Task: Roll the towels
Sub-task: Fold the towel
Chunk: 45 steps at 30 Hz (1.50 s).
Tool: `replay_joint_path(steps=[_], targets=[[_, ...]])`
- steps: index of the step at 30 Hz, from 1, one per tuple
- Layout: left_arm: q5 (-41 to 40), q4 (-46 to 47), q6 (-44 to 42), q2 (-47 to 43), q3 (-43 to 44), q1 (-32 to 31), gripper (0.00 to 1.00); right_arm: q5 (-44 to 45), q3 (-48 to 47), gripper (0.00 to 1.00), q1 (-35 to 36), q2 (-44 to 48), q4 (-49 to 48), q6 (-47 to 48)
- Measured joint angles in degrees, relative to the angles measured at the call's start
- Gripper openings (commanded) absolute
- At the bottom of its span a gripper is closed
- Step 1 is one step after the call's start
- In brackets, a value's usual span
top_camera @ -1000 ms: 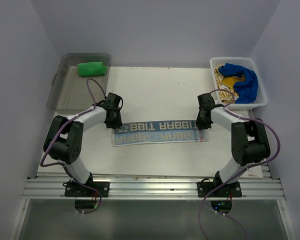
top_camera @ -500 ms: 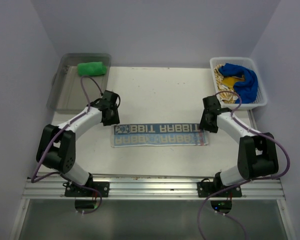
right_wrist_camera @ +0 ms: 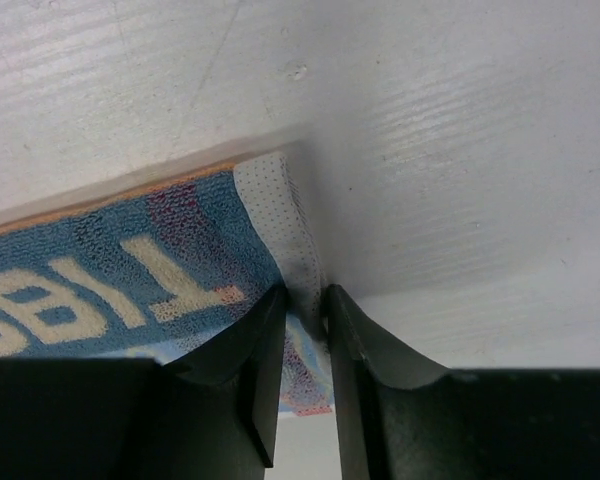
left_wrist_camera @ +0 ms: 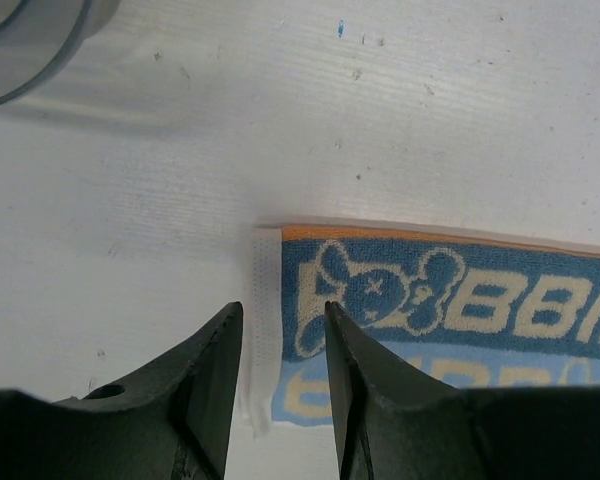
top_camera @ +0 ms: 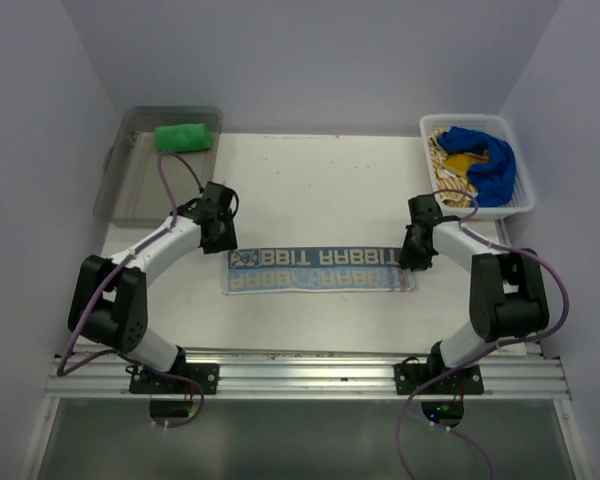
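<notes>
Printed towel lies flat and unrolled across the middle of the table, long side running left to right: blue ground, cream lettering and a rabbit figure, an orange stripe along the far edge, white mesh hems at both short ends. Left gripper sits low over the towel's left end, fingers apart; the white hem lies flat on the table in the gap between them, and neither finger visibly presses it. Right gripper is at the towel's right end, its fingers drawn close with only a narrow slot; the white hem rises as a ridge into that slot and appears to be nipped between them, though from the wrist view the contact is hard to confirm. Both arms reach inward from the near edge, one at each end of the towel. Green towel is already rolled and lies in the far end of the clear bin at the table's far left. White basket at the far right holds the blue towel, bunched, on top of the yellow-tan towel
</notes>
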<state>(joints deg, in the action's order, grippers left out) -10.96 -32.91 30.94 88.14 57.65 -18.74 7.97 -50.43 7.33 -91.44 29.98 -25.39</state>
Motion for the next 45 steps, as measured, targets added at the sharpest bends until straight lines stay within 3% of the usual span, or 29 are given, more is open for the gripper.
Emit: replay_joint_path(steps=[2,7,18,26,34,38,45], targets=[[0.0,0.0,0.0,-0.1,-0.6,0.0,0.42,-0.9,0.0,0.16,0.0,0.0,-0.4,-0.1],[0.3,-0.2,0.0,-0.1,-3.7,0.5,0.43,-2.0,0.0,0.0,-0.1,0.1,-0.8,-0.4],[4.0,4.1,2.1,0.1,-10.9,2.0,0.39,-0.5,4.0,0.0,0.0,7.1,-0.5,-2.1],[6.7,11.3,4.5,2.3,-9.9,-4.9,0.38,3.5,2.7,0.0,0.1,20.0,6.0,-2.4],[7.7,10.8,5.0,2.8,-9.0,-6.0,0.38,4.3,-3.2,0.0,0.8,24.3,11.8,-2.0],[6.0,7.5,4.4,3.0,-8.0,-6.1,0.38,4.6,-6.7,0.0,4.6,24.5,14.6,-2.3],[5.6,6.3,3.8,3.8,-7.2,-6.1,0.37,5.0,-15.4,0.0,17.7,22.5,16.3,-5.4]])
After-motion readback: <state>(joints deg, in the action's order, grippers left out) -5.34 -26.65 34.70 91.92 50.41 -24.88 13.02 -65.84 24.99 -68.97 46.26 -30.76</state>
